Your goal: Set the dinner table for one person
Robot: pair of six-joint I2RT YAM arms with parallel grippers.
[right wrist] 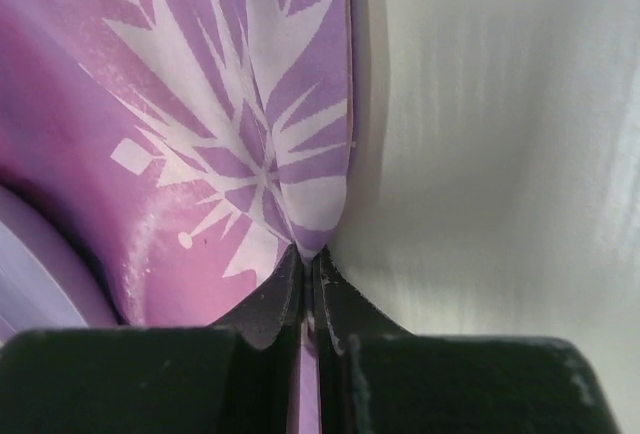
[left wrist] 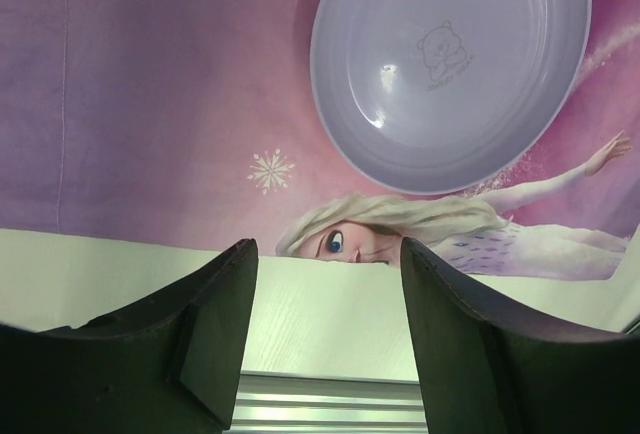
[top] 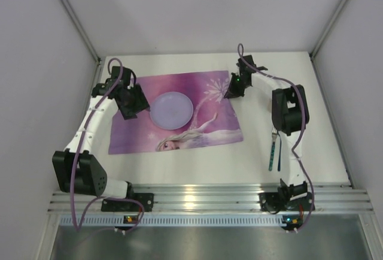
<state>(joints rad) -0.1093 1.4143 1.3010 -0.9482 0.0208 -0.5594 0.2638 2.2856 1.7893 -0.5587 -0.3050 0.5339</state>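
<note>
A pink-purple princess placemat (top: pixel 179 116) lies on the white dinner table (top: pixel 179 167). A lilac round plate (top: pixel 171 110) sits on the placemat's middle; it also shows in the left wrist view (left wrist: pixel 450 64). My right gripper (top: pixel 232 92) is shut on the placemat's right edge (right wrist: pixel 300 194), pinching a fold of it between its fingers (right wrist: pixel 265 304). My left gripper (top: pixel 133 107) hovers open and empty over the placemat's left part, just left of the plate; its fingertips (left wrist: pixel 225 304) frame bare table. A fork and a blue-handled utensil (top: pixel 274 149) lie on the table at the right.
A ribbed aluminium rail (top: pixel 209 197) runs along the table's near edge, also seen in the left wrist view (left wrist: pixel 320 404). Grey walls enclose the table on the left, back and right. The right arm's elbow (top: pixel 290 110) hangs above the cutlery.
</note>
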